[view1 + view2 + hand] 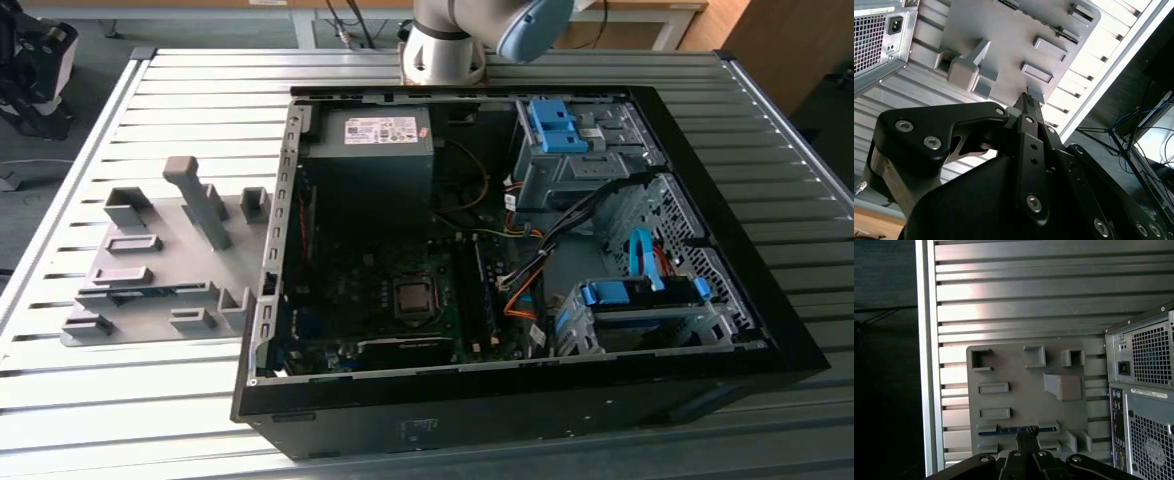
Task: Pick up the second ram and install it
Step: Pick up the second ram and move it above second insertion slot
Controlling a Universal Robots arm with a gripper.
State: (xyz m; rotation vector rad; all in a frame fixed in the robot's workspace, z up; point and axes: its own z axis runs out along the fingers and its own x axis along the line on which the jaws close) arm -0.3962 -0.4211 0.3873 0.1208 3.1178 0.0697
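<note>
1. While the memory stick [1019, 430] sat on edge in its slot in the grey holder [1019, 395], no pickup had been made. Lifting it and seating it in the computer case [787, 345] were both left to do.
2. In the exterior view the holder lay at nine o'clock of the case, with the memory stick near the holder's six o'clock edge.
3. Its long axis ran from nine to three o'clock there, along the slats of the table [80, 420], thin edge up.
4. The gripper [1027, 439] hung over the stick's middle, apparently clear of it, jaws drawn together and holding nothing.
</note>
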